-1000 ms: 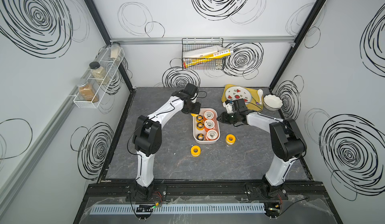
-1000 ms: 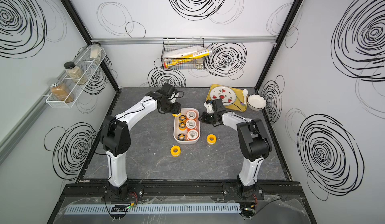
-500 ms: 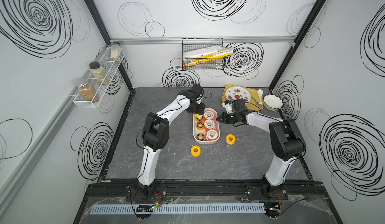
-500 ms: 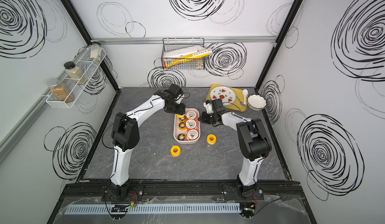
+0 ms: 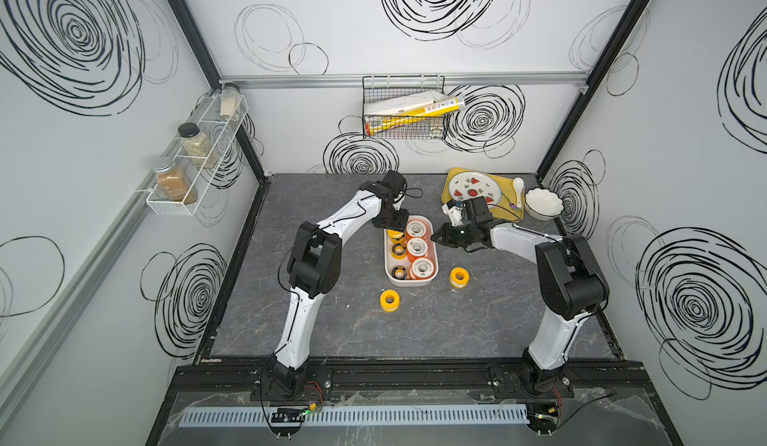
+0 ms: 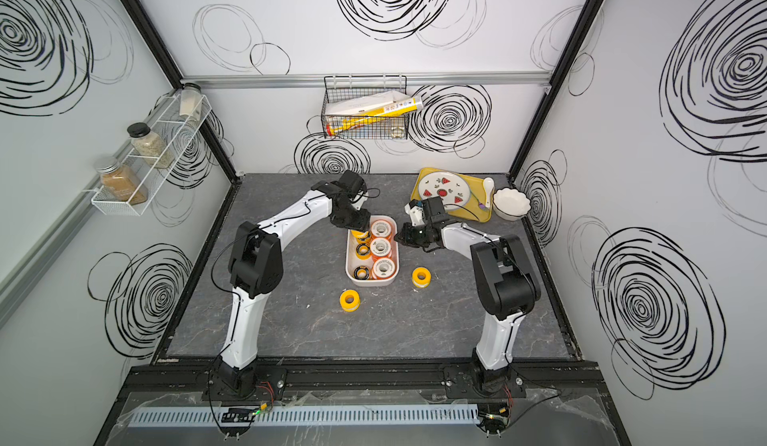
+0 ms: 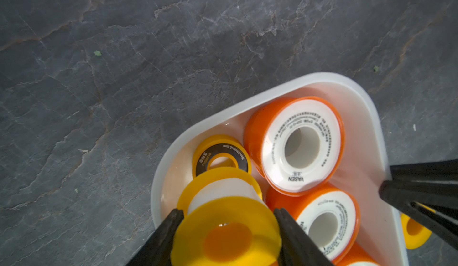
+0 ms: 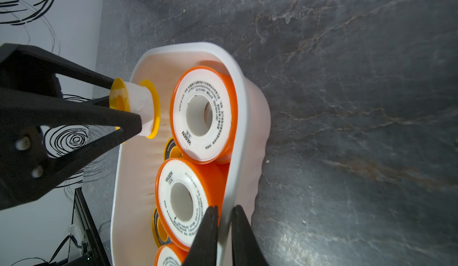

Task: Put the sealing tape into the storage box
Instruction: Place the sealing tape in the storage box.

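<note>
Two changes are noted: the storage box point(image 5: 411, 284) has been clamped at its rim by the right end effector point(image 8: 225, 207), and a yellow spool point(image 7: 226, 237), pinched by the left end effector point(image 7: 228, 211), has been brought over the box, so release seems near. One loose spool point(image 5: 389, 300) is shown only in the top views.

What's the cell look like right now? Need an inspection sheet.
Surface: dark marbled table, a few small specks.
Job's things: box holds orange spools and black-faced spools; two loose spools on table.
Clutter: tray with plate and spoon; bowl beside it.
Grippers: left gripper shut on yellow spool over box; right gripper shut on box rim.
Cables: black loop at left wrist.
Surroundings: wall basket, jar rack.
</note>
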